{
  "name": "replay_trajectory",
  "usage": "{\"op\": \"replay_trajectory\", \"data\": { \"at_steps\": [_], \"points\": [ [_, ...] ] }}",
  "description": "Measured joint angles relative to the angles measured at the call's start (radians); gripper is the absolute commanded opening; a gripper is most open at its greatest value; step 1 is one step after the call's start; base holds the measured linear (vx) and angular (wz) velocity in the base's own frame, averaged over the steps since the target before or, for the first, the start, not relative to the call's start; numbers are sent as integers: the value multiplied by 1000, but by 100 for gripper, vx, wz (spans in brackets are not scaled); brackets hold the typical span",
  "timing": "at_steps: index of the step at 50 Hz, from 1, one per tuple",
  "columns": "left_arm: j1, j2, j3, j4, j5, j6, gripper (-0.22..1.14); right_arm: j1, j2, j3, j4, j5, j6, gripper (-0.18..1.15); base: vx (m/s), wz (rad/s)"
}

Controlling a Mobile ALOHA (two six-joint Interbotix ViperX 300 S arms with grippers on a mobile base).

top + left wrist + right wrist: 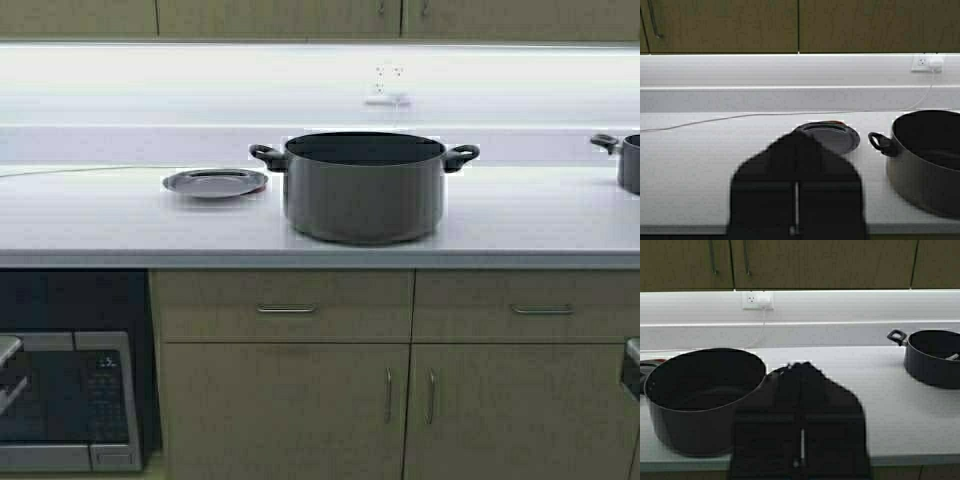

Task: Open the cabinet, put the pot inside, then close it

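At the far left, under the counter, a microwave sits in a dark niche beside the tan base cabinets. On the counter a small steel plate lies flat, its rim close to the nearer loop handle of the pot — whether they touch cannot be told. The pot stands upright and lidless near the middle of the counter, directly below the shut doors of the cabinet, whose lower edge runs along the top of the high view. A white cable trails along the counter from a wall socket behind the pot. Farther right, a second dark pot stands well apart.

The left pincer is held high at the counter's front edge, its fingers pressed together, with the plate just beyond it and the pot off to its right. The right pincer — likewise closed on nothing — is also at the front edge, the pot just to its left.
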Motion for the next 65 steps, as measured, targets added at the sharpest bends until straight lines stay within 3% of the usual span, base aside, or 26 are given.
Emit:
{"op": "replay_trajectory", "data": {
  "at_steps": [5, 12, 65],
  "points": [
    [-6, 2, -2, 21, 2, 0, 8, 3, 2, 17, 0, 3, -5, 9, 1, -3],
    [-18, 34, -6, 43, 2, -20, 2, 6, 3, 26, -2, 8, -6, 5, 3, -8],
    [-41, 72, -8, 58, -12, -58, 2, -31, -9, 35, -5, 8, 0, 6, 21, -7]
  ]
}}
